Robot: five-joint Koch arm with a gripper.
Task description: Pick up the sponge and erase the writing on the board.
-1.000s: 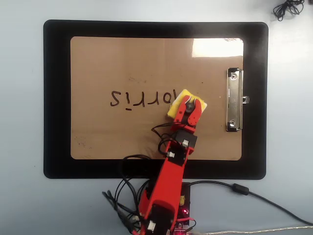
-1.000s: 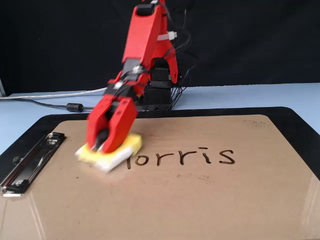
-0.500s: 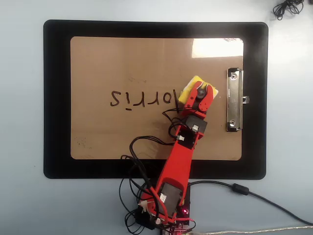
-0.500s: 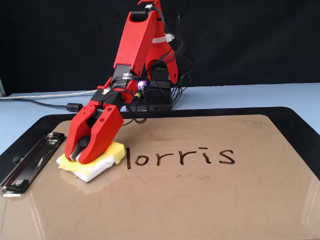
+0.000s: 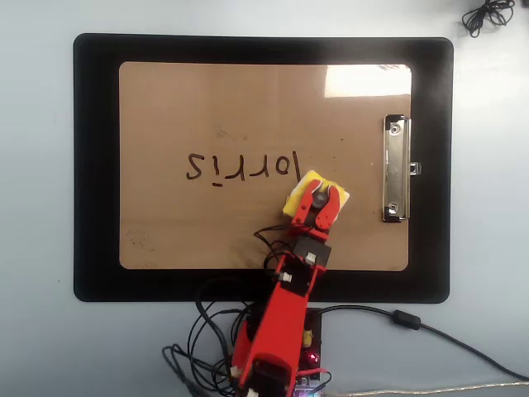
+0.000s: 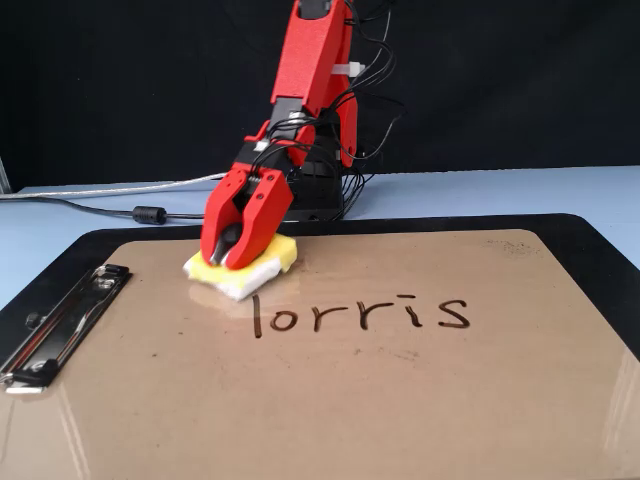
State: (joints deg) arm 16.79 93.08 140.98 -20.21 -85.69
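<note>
The sponge [image 5: 312, 192] is held tight by the red pincer [image 5: 321, 207], w/ one jaw on each side of the black knob, so it can be pushed flat on the board [image 5: 207, 240] like a little eraser. In the overhead view the sponge sits near the middle of the board, at about 5 o'clock from the writing [image 5: 241, 166], just beside the last mark but not on it. In the fixed view the sponge [image 6: 243, 266] is seen lying flat on the brown board [image 6: 400, 400], w/ the pincer [image 6: 232, 252] pressed down on it from above and the arm leaning in from the back. The sponge is kept low and flat so its soft side can rub the marker off. The letters "orris" and one straight stroke are left in the writing [image 6: 360, 314]; the first letter looks mostly rubbed out, so the job is judged to be only just begun. The silver clip [image 5: 396, 169] is at 3 o'clock on the board, well apart from the sponge. A black mat [image 5: 95, 165] is laid under the board on the pale bench [image 5: 37, 198], prob. to stop it sliding while it is rubbed. Next, a sweep over the letters would likely be needed.
</note>
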